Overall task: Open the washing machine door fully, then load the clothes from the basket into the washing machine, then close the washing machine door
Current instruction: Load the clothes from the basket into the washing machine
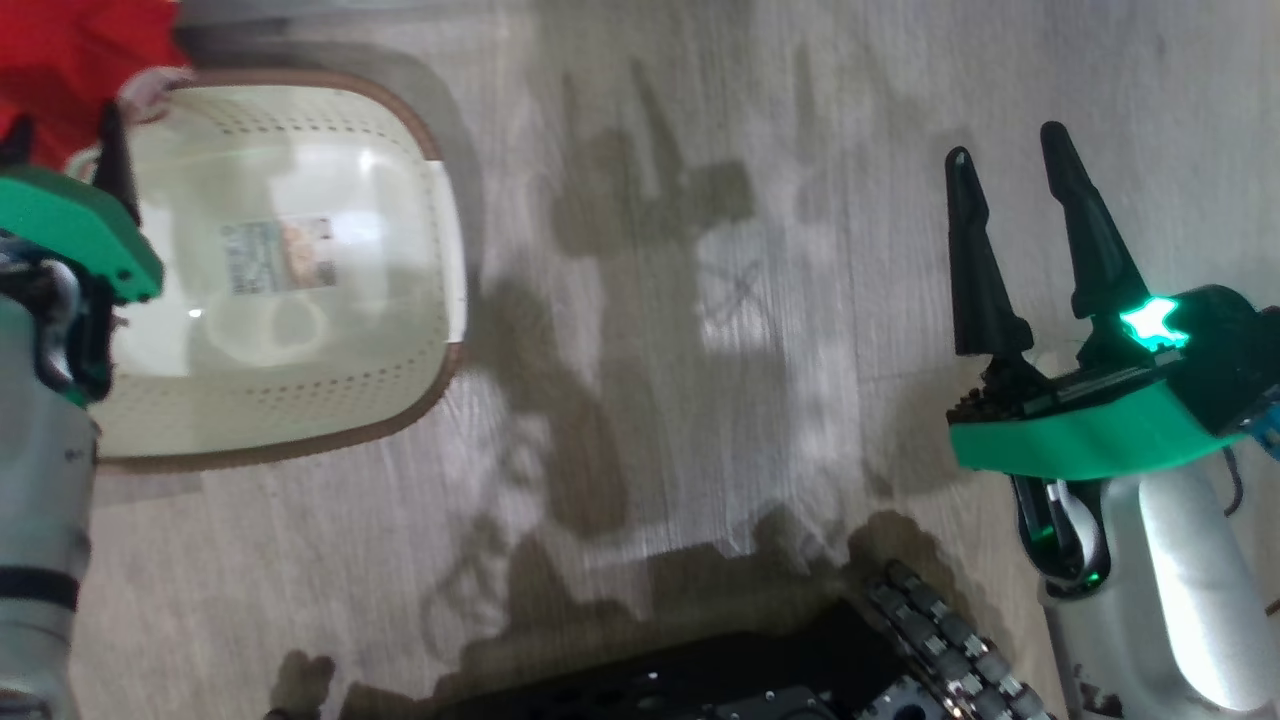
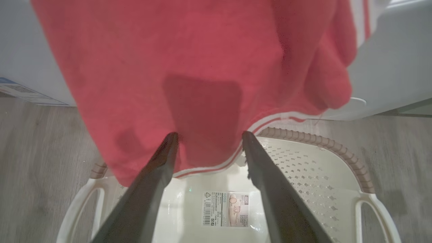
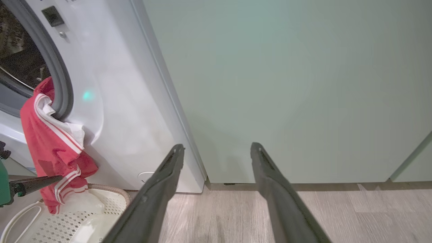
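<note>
As clothes (image 2: pixel 189 84) overhang the basket (image 2: pixel 314 158), left end effector (image 2: pixel 207 135) and right end effector (image 3: pixel 217 146) gape wide.

The clothes (image 3: pixel 50 148), one red garment with thin white stripes and a white panel, hang out of the mouth of the washing machine (image 3: pixel 128 111). They lie over its grey rim and down its white front. Their lower end reaches into the basket (image 3: pixel 116 199). The basket is cream, with perforated walls, a brown rim and a label on its bottom. It stands upright on the floor, just in front of the machine.
</note>
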Controlling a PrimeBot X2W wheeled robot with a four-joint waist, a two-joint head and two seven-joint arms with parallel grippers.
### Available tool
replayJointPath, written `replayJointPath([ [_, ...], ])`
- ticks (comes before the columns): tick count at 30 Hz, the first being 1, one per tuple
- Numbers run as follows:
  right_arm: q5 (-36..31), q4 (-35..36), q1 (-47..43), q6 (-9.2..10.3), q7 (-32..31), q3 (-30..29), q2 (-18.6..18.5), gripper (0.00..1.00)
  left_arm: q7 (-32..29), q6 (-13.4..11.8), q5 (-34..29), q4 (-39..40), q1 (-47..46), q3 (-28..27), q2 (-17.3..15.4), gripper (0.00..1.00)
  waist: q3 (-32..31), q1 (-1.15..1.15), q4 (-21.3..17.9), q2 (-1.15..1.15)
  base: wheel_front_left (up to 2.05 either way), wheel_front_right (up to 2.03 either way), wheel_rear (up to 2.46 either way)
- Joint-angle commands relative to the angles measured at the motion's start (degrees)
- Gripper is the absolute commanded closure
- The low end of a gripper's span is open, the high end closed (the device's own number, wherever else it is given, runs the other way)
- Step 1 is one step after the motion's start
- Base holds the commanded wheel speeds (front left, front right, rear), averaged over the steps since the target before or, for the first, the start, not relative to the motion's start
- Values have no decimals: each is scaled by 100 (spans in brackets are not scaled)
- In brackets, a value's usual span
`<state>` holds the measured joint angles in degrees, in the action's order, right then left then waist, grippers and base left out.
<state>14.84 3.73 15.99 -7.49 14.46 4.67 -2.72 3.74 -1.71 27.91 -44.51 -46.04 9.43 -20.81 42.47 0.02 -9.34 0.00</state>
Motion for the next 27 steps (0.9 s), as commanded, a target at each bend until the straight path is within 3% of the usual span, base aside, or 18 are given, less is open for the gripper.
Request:
replayJointPath([
  [1, 72, 185, -34, 0, 50, 147, -16, 0, 65, -45, -24, -81, -140, -156, -327, 0, 176, -2, -180, 0, 0, 0, 0],
  [7, 227, 255, 29, 0, 52, 234, -16, 0, 230, -188, -128, -774, -631, -161, -513, 0, 290, -2, -327, 0, 0, 0, 0],
  [8, 247, 261, 37, 0, 52, 248, -16, 0, 270, -210, -137, -871, -694, -167, -545, 27, 300, -2, -352, 0, 0, 0, 0],
  [9, 271, 265, 39, 0, 52, 251, -16, 0, 341, -252, -154, -947, -748, -175, -573, 76, 304, -2, -370, 0, 0, 0, 0],
  [10, 292, 268, 40, 0, 52, 256, -16, 0, 375, -260, -147, -1040, -798, -193, -614, 100, 312, -2, -393, 0, 0, 0, 0],
  [16, 372, 249, -8, 0, 53, 203, -16, 0, 621, -194, -165, -1364, -884, -147, -662, 100, 254, -2, -404, 0, 0, 0, 0],
  [20, 420, 222, -51, 0, 53, 161, -16, 0, 713, 1, -89, -1418, -752, -125, -599, 100, 134, -2, -301, 0, 0, 0, 0],
  [26, 433, 220, -114, 0, 53, 107, -16, 0, 745, 201, -32, -1065, -430, -51, -526, 100, -73, -2, -129, 0, 0, 0, 0],
  [27, 428, 237, -150, 0, 53, 61, -16, 0, 682, 242, -29, -710, -313, -15, -555, 100, -149, -2, -33, 0, 0, 0, 0],
])
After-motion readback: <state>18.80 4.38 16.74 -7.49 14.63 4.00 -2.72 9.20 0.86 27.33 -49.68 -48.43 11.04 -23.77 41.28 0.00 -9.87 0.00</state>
